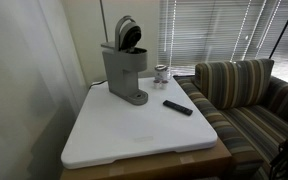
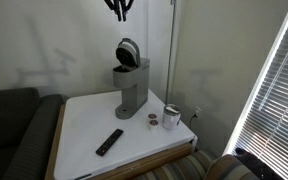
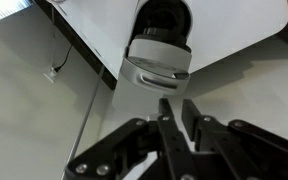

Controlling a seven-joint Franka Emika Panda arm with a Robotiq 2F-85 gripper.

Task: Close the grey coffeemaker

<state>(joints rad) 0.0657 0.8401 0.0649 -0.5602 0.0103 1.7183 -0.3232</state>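
The grey coffeemaker [image 1: 125, 72] stands at the back of the white table [image 1: 134, 138], and it shows in both exterior views [image 2: 131, 88]. Its rounded lid [image 1: 129, 32] is tipped up and open, with the dark inside showing. My gripper [image 2: 119, 9] hangs high above the machine at the top edge of an exterior view. In the wrist view the gripper [image 3: 180, 112] looks down on the coffeemaker [image 3: 156, 62], well apart from it. The fingers are close together with nothing between them.
A flat black remote [image 1: 178, 107] lies on the table in front of the machine. A small white cup [image 2: 171, 116] stands beside it near the table edge. A striped sofa [image 1: 246, 88] flanks one side, a dark couch [image 2: 9, 120] the other. The wall is close behind.
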